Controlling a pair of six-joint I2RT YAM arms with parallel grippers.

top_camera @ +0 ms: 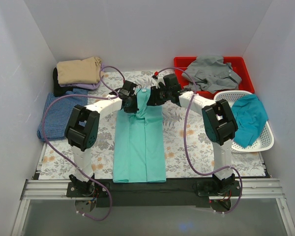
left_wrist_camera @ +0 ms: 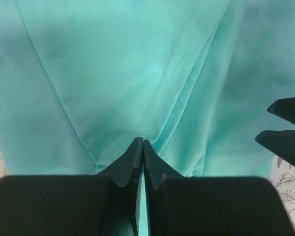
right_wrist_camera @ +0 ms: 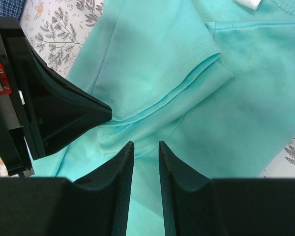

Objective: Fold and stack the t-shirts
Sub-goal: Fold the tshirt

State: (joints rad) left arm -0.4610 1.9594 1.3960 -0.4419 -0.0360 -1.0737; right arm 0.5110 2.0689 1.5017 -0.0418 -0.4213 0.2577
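Observation:
The mint green t-shirt (top_camera: 139,147) lies on the flowered table cover as a long strip folded lengthwise, running from the near edge nearly to the back. Both grippers meet at its far end. My left gripper (top_camera: 132,105) is shut, its tips (left_wrist_camera: 143,142) pressed together where the cloth's creases and a seam run in. My right gripper (top_camera: 151,97) stands just beside it, open, its jaws (right_wrist_camera: 145,145) a little apart above a folded sleeve (right_wrist_camera: 187,73). A tan t-shirt (top_camera: 78,70) lies folded at the back left, a blue one (top_camera: 56,115) in front of it.
A red bin (top_camera: 241,64) at the back right holds a grey t-shirt (top_camera: 211,71). A white basket (top_camera: 265,142) at the right edge holds a teal t-shirt (top_camera: 250,118). White walls close in the table on three sides.

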